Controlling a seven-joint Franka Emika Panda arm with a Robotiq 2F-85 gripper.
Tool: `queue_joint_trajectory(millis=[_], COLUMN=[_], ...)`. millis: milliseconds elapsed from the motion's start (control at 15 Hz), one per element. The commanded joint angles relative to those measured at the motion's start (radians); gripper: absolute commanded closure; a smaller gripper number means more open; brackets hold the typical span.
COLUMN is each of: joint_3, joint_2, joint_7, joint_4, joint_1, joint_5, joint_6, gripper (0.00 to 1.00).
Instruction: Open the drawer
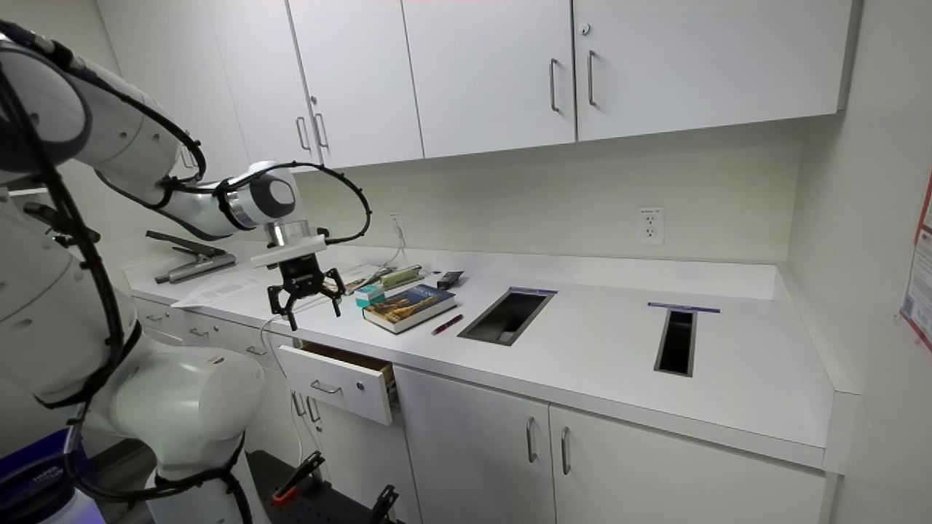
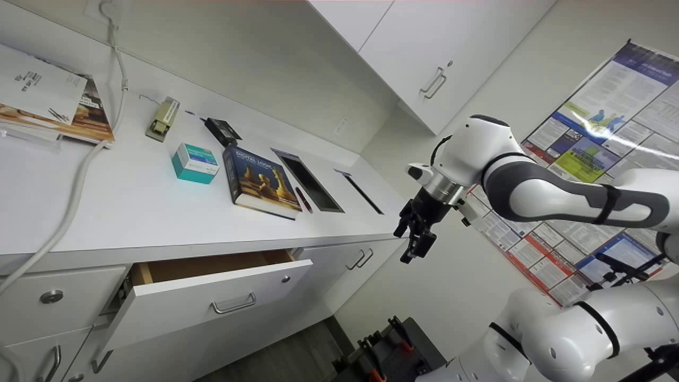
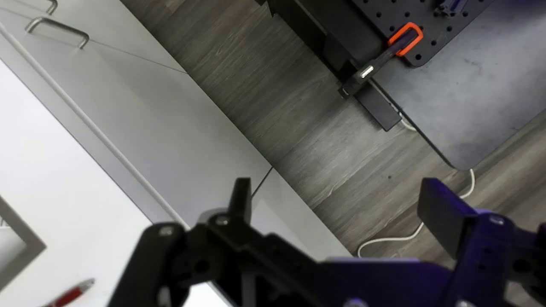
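The pincer (image 3: 336, 183) stands spread wide with nothing in it, higher than the tabletop (image 1: 590, 342) and near its front edge. Beneath that edge the drawer (image 2: 185, 307) juts partway out; the task looks barely begun. A low sideways sweep might knock the drawer shut, and the white cord (image 2: 75, 196) draped over the tabletop's edge could snag.
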Motion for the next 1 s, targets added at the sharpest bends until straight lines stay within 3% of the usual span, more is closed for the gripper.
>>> queue_joint_trajectory(millis=[0, 400, 733, 800, 933], joint_3=[0.116, 0.269, 0.291, 0.281, 0.278], joint_2=[0.086, 0.352, 0.57, 0.487, 0.526], joint_7=[0.036, 0.108, 0.167, 0.142, 0.148], joint_4=[0.003, 0.026, 0.062, 0.019, 0.025], joint_1=[0.088, 0.133, 0.145, 0.148, 0.149], joint_5=[-0.039, -0.261, -0.535, -0.468, -0.477], joint_6=[0.014, 0.231, 0.383, 0.365, 0.371], gripper=[0.0, 0.0, 0.0, 0.0, 0.0])
